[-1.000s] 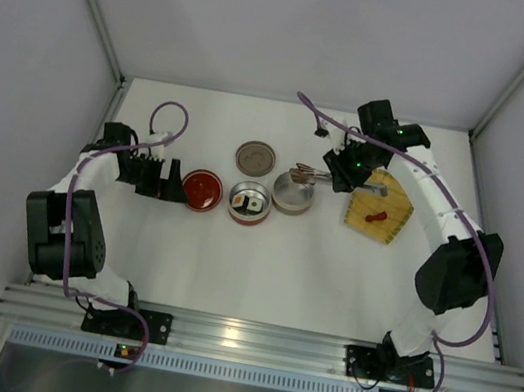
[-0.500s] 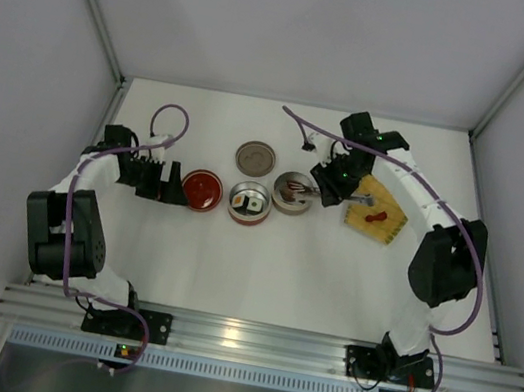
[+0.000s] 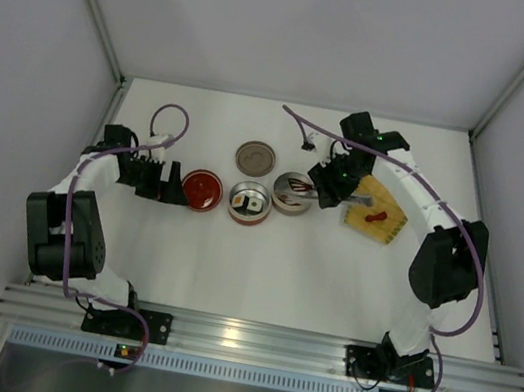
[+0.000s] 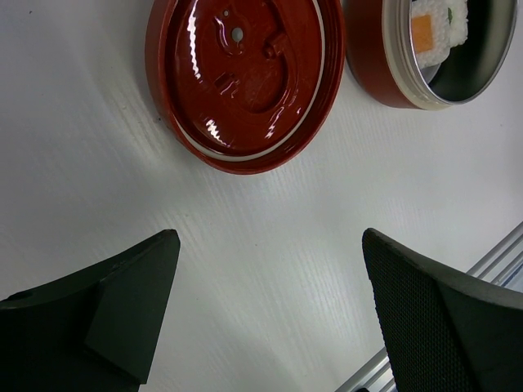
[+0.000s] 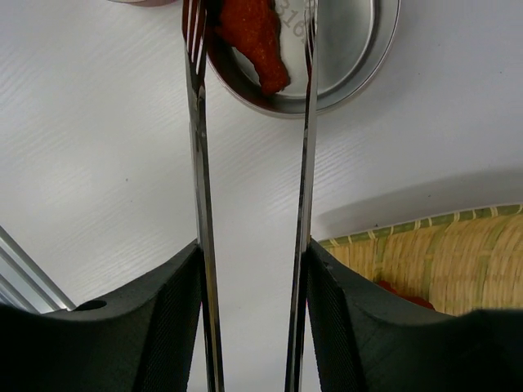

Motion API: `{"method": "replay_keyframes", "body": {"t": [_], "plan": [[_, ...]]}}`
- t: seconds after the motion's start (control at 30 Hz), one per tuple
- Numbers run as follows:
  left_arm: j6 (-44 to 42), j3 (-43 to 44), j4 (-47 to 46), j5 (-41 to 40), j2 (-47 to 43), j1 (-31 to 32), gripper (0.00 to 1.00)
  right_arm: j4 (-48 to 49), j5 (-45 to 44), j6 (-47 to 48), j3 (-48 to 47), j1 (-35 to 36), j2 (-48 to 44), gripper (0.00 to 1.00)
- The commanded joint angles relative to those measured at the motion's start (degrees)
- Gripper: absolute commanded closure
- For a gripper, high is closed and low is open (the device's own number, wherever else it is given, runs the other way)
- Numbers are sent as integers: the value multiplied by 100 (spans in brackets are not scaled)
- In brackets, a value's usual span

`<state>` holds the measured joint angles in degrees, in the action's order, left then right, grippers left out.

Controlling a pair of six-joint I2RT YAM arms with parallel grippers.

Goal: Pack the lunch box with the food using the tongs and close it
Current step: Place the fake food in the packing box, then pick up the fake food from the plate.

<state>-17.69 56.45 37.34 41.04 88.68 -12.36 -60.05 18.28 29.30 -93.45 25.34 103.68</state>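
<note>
My right gripper (image 5: 255, 249) holds the tongs (image 5: 198, 122), one slim metal arm against each finger. The tong tips stand spread on either side of a red food piece (image 5: 253, 37) lying in the steel round tray (image 5: 359, 57). In the top view that tray (image 3: 280, 199) sits right of the red lunch box bowl (image 3: 247, 216), which holds sushi rolls (image 3: 252, 200). A second red bit (image 3: 375, 217) lies on the yellow mat (image 3: 394, 207). My left gripper (image 4: 270, 237) is open and holds nothing, just short of the red lid (image 4: 245, 73).
A grey round lid (image 3: 255, 158) lies behind the bowl and tray. The red bowl with sushi (image 4: 425, 49) shows at the top right of the left wrist view. White walls close in the table on three sides, and an aluminium rail (image 3: 247, 338) runs along the near edge.
My right gripper came down and left, bringing the tongs into the steel tray. The tong arms have spread apart and the red piece lies in the tray. The left arm has stayed still.
</note>
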Motion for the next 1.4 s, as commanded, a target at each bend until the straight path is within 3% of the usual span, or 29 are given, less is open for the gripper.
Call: {"method": "replay_keyframes", "body": {"t": [0.0, 0.23, 0.6, 0.93, 1.37], "plan": [[-120, -11, -61, 89, -281, -47, 2, -76, 88, 5, -384, 50, -550, 52], [-164, 7, -25, 89, -326, -47, 2, -788, 79, 848, -403, -924, -1130, 55], [-76, 130, -16, 194, -150, -47, 2, -2291, 263, 3986, 169, -3367, -1324, 58], [-50, 200, 36, 168, -53, -47, 2, -2564, 0, 4839, 28, -3686, -902, 57], [-6, 429, 107, 1, -62, -47, 2, -2458, -194, 4989, 134, -3677, -515, 55]]}}
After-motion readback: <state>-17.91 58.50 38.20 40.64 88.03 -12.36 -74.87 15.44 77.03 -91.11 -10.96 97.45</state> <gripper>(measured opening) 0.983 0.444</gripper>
